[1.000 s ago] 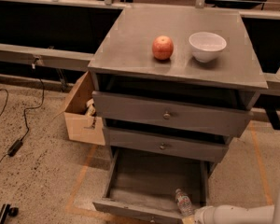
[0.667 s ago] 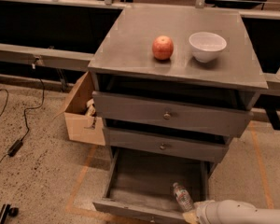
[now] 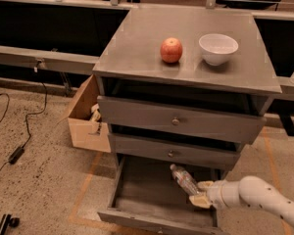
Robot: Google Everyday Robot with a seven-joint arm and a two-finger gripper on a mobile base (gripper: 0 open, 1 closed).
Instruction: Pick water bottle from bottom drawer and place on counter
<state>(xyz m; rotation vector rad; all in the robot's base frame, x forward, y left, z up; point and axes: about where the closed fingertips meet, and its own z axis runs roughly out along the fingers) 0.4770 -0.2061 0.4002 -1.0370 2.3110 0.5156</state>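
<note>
Water bottle (image 3: 183, 178) is the thing to fetch, and the rest of the scene is laid out around it. The counter (image 3: 132, 53) is the widest surface. Its left third and back edge are bare, so I judge there is room for a set-down. The bottom drawer (image 3: 142, 195) stands pulled out below the front edge, which leaves its tray reachable. The white arm (image 3: 269, 199) comes in low from the right, beneath the two knobbed drawers. A bowl (image 3: 218, 48) sits toward the right edge, and an apple (image 3: 171, 50) sits mid-counter. The water bottle leans in the drawer's right side, cap up and to the left. The gripper (image 3: 200, 192) has a finger on either side of its base and looks clamped onto it.
</note>
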